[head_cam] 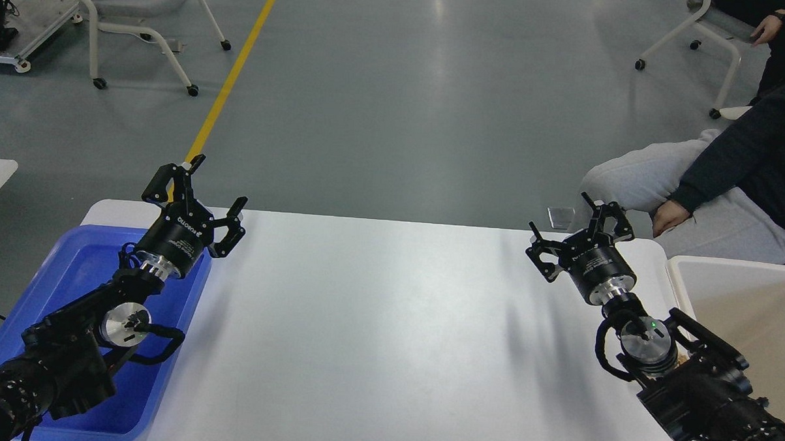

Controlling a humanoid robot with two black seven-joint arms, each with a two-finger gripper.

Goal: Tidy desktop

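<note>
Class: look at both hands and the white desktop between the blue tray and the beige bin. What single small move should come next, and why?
Probably no grasp: hold both hands where they are. The left hand and right hand are open and hold nothing, and the visible desktop between the blue tray and the beige bin shows nothing loose to pick up.

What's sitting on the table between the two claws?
Nothing: in the head view, the desktop between the left gripper and the right gripper is bare white surface.
</note>
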